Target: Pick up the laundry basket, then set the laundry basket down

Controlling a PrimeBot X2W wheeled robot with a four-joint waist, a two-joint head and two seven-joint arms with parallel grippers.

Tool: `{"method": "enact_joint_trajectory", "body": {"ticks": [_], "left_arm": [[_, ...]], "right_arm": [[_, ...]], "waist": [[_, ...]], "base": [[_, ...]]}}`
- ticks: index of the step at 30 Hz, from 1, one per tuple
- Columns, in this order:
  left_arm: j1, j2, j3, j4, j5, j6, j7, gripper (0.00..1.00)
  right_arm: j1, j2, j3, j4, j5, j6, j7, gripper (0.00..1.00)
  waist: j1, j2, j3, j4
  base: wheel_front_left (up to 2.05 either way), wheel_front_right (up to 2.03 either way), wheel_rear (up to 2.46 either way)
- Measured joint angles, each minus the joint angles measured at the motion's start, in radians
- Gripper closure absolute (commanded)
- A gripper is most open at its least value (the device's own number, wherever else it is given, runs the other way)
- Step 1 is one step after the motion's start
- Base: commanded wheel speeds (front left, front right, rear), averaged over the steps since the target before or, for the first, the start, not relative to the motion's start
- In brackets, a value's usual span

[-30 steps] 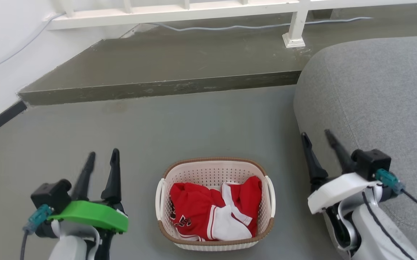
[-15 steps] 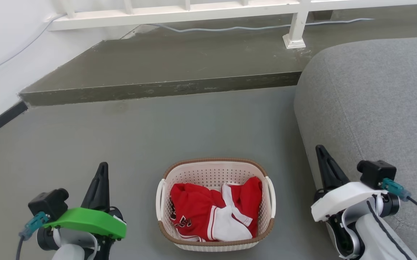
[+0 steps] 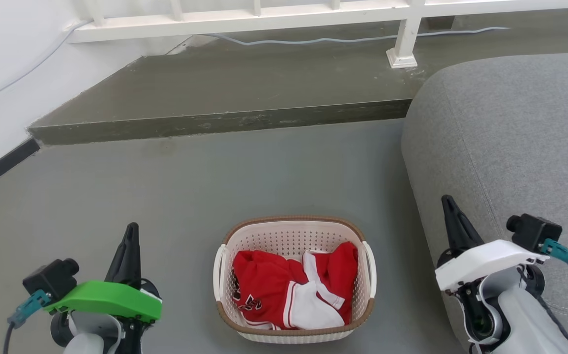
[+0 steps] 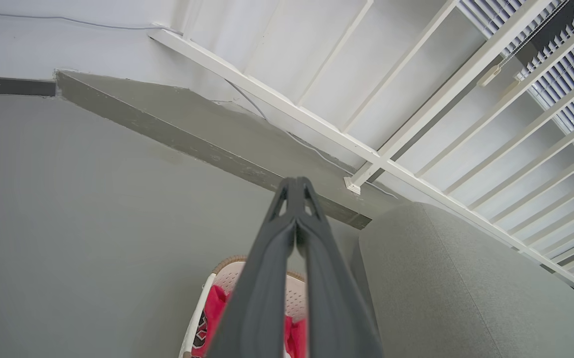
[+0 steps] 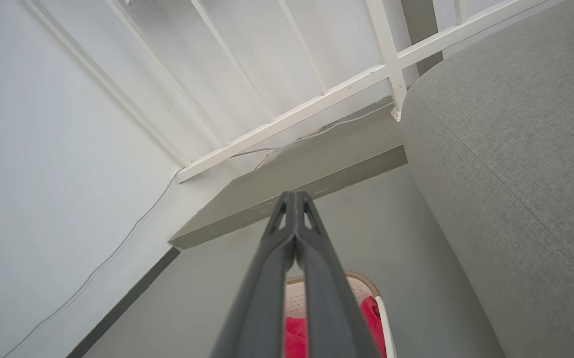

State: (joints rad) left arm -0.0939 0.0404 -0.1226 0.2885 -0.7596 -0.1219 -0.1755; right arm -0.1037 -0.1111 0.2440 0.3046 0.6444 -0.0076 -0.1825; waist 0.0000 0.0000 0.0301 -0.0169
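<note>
Laundry basket (image 3: 291, 236) upright on grey floor (image 3: 215, 182), centre foreground, with red-and-white garment (image 3: 284, 290) inside. To its left and apart from it, left gripper (image 3: 131, 227), fingers pressed together, empty. To its right, right gripper (image 3: 447, 200), fingers likewise together, beside grey sofa (image 3: 510, 137).

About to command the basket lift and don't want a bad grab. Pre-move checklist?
1. laundry basket upright on floor: ok.
2. Both side handles uncovered: ok.
3. red garment inside the basket: ok.
4. left gripper jaws open for a handle: not ok, shut.
5. right gripper jaws open: not ok, shut.
6. Clearance between right gripper and sofa: cannot tell.
</note>
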Motion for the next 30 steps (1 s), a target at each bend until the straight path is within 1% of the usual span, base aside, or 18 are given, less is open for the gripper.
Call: {"method": "enact_joint_trajectory", "body": {"ticks": [2, 16, 19, 21, 27, 30], "left_arm": [[0.000, 0.000, 0.005, 0.000, -0.025, 0.000, 0.008, 1.00], [0.001, -0.001, 0.034, -0.001, -0.159, 0.000, 0.052, 1.00], [0.001, -0.001, 0.040, -0.001, -0.174, 0.000, 0.061, 1.00], [0.001, -0.001, 0.046, -0.001, -0.190, 0.000, 0.062, 1.00], [0.001, -0.001, 0.058, -0.001, -0.248, 0.000, 0.083, 1.00], [0.001, -0.001, 0.062, -0.001, -0.282, 0.000, 0.095, 1.00]], "right_arm": [[0.000, 0.002, -0.009, -0.001, 0.026, 0.007, 0.007, 1.00], [0.001, 0.011, -0.065, -0.005, 0.176, 0.025, 0.053, 1.00], [0.002, 0.012, -0.074, -0.005, 0.200, 0.026, 0.061, 1.00], [0.002, 0.014, -0.081, -0.006, 0.222, 0.033, 0.064, 1.00], [0.004, 0.015, -0.106, -0.006, 0.288, 0.034, 0.086, 1.00], [0.006, 0.016, -0.116, -0.007, 0.320, 0.043, 0.096, 1.00]], "waist": [[0.0000, 0.0000, -0.001, 0.000], [0.0000, 0.0000, -0.005, 0.003], [0.0000, 0.0000, -0.006, 0.004], [0.0000, 0.0000, -0.006, 0.004], [0.0000, 0.0000, -0.008, 0.005], [0.0000, 0.0000, -0.009, 0.006]], "base": [[0.00, 0.00, 0.00], [0.00, 0.00, 0.00], [0.00, 0.00, 0.00], [0.00, 0.00, 0.00], [0.00, 0.00, 0.00], [0.00, 0.00, 0.00]]}}
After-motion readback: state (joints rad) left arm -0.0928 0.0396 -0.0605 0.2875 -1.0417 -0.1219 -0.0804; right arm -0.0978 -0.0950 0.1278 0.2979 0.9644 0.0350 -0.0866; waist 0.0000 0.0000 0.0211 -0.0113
